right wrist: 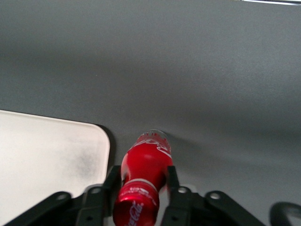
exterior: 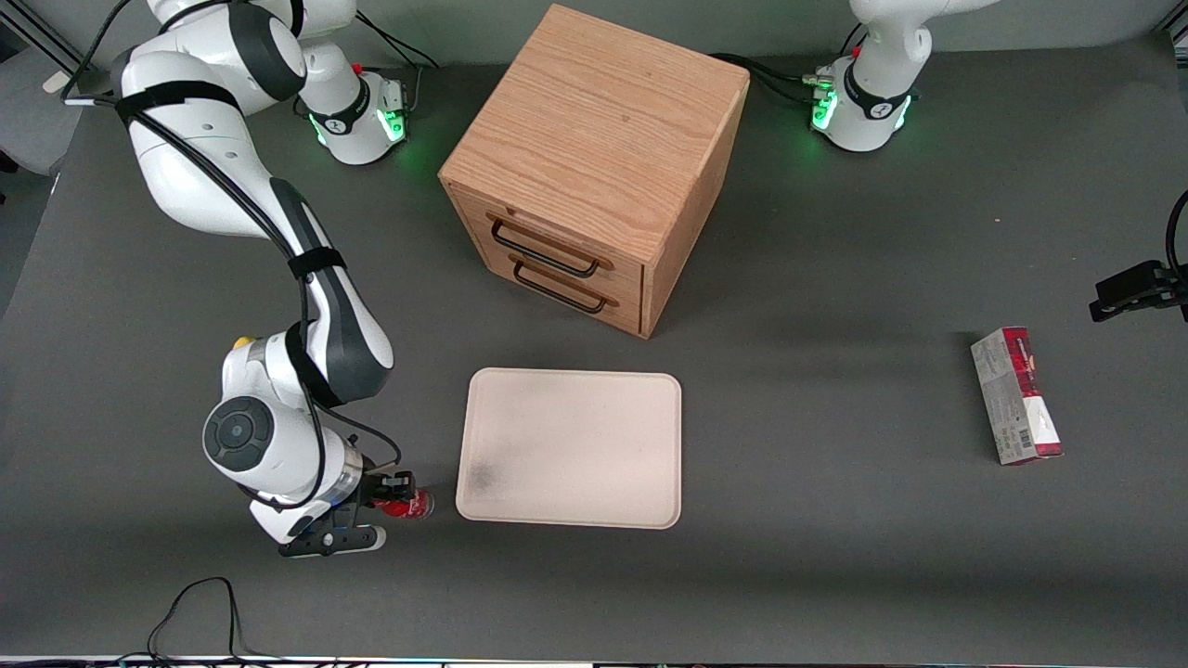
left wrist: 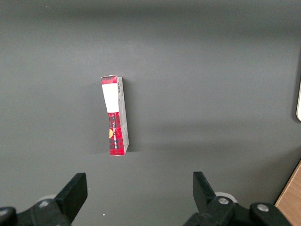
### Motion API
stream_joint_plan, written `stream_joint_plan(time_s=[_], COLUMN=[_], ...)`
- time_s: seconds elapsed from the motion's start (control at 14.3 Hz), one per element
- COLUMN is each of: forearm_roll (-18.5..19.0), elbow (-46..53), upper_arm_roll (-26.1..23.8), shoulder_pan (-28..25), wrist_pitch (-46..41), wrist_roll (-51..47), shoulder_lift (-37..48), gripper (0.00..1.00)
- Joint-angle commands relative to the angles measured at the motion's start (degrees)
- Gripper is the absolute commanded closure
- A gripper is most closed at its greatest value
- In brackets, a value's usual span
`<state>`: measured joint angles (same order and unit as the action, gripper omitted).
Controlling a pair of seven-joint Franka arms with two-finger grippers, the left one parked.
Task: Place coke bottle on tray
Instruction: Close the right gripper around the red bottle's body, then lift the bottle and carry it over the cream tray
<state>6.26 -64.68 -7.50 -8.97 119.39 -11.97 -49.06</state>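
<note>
- The coke bottle (right wrist: 145, 172) is small, with a red cap, a red label and white script. It sits between the two fingers of my hand (exterior: 394, 494), which are closing on its sides just below the cap. In the front view the bottle (exterior: 411, 504) shows at the tip of my hand, just beside the tray's smudged corner, not on the tray.
- The tray (exterior: 575, 445) is flat, rectangular and cream-pink, with rounded corners and a low rim. It lies flat on the desk, in front of the drawers. A grey smudge marks the corner (right wrist: 87, 160) nearest the bottle.
</note>
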Motion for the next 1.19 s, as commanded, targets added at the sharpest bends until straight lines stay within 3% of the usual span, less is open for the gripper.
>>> stream_joint_plan(time_s=[0.0, 0.28, 0.63, 0.91, 1.12], forearm_roll=[0.9, 0.9, 0.3, 0.4, 0.5], elbow=[-0.1, 0.3, 0.3, 0.2, -0.7], upper_arm_roll=[-0.4, -0.4, -0.6, -5.8, -10.1], shoulder_pan=[0.3, 0.4, 0.8, 0.3, -0.8], wrist_pitch=[-0.1, -3.6, -18.0, -24.0, -23.5], wrist_roll=[-1.1, -1.5, -1.7, -9.9, -17.5], shoulder_lift=[0.5, 4.2, 16.6, 22.3, 22.5], gripper=[1.0, 1.0, 1.0, 1.0, 1.0])
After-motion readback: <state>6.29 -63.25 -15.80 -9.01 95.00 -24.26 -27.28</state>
